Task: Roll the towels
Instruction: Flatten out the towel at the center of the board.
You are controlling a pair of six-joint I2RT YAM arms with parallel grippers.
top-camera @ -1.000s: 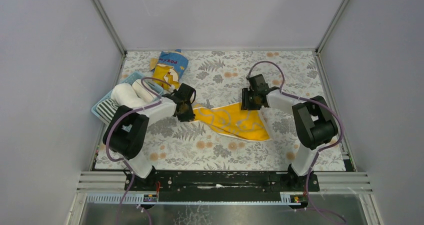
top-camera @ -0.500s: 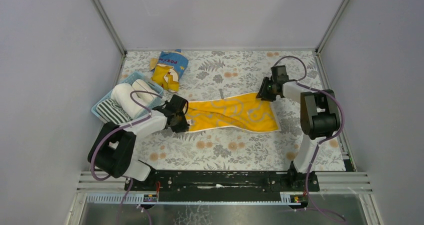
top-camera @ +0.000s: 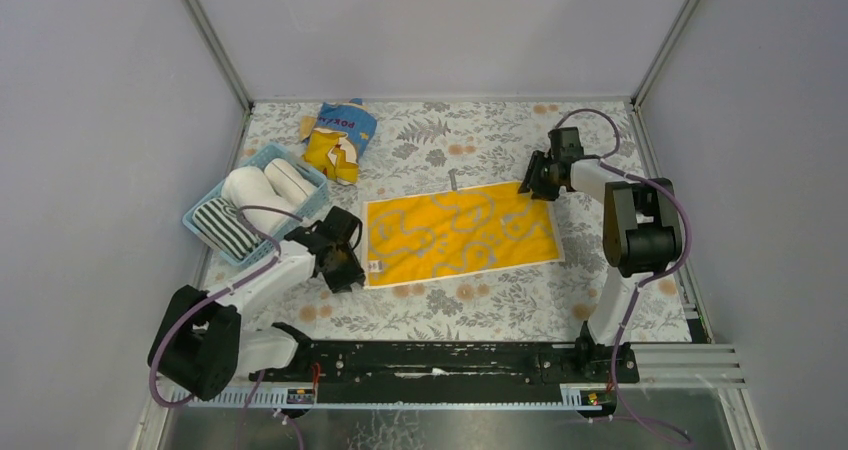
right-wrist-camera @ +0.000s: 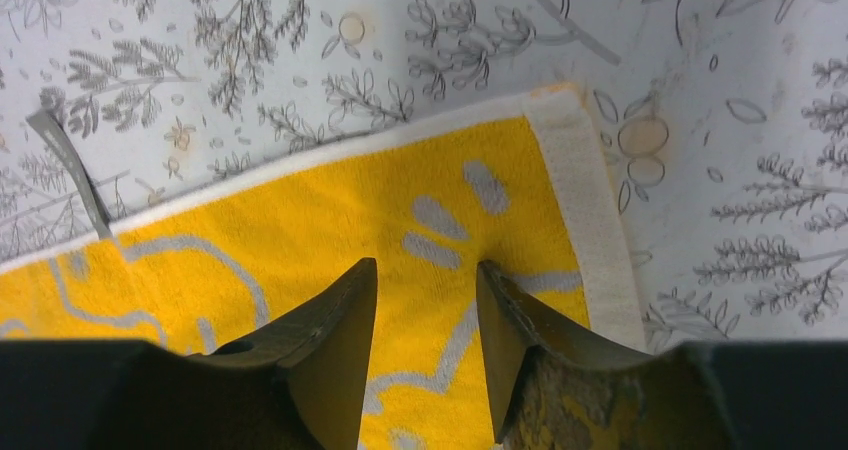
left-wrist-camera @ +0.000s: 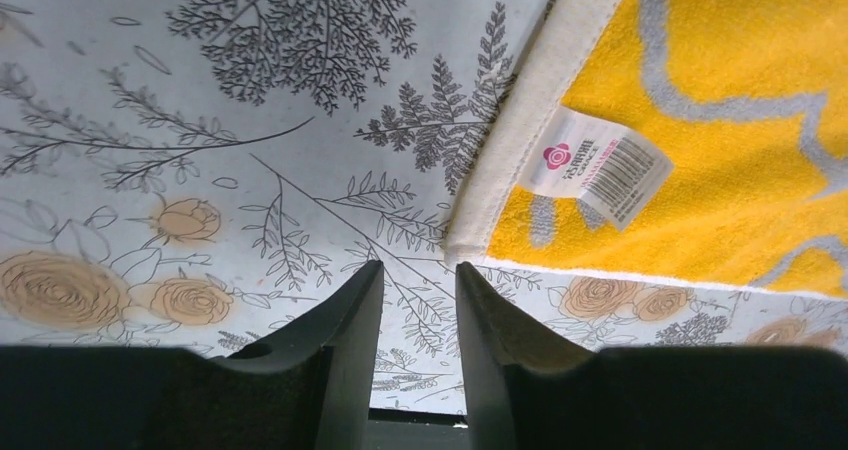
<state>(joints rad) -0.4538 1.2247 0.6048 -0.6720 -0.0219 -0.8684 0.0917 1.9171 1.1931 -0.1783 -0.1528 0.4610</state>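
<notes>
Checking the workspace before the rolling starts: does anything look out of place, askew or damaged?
Yes. A crumpled blue-and-yellow towel lies at the far left, just beyond the light blue basket. It looks bunched up, not torn open. The yellow towel lies flat, only slightly skewed.

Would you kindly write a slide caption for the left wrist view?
Left gripper, jaws apart and empty, beside a labelled corner of the yellow cloth towel.
</notes>
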